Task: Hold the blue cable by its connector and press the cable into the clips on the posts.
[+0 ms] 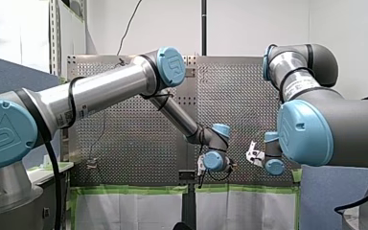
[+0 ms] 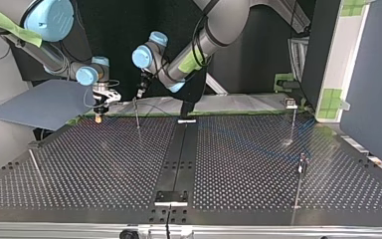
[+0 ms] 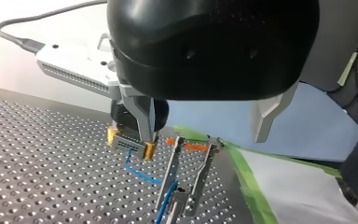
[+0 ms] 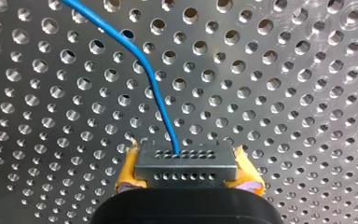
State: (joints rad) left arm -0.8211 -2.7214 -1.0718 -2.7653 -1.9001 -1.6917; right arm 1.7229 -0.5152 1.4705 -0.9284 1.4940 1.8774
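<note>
My right claw (image 4: 186, 181) is clamped on the grey connector (image 4: 186, 164), its yellow pads (image 4: 128, 171) pressing the connector's two ends just above the perforated table (image 4: 284, 93). The blue cable (image 4: 142, 65) leaves the connector's far face and bends away across the holes. In the left wrist view the cable drops from the connector in a loose curve and meets a forked metal clip (image 3: 186, 177) low between its prongs. Whether it is seated there I cannot tell. That clip stands near the connector, a little beyond it. My left claw (image 3: 204, 137) hangs above the clip with its metal fingers (image 3: 265, 116) apart, holding nothing. Farther off, in the top view, other thin posts (image 2: 292, 122) stand well apart from both claws.
</note>
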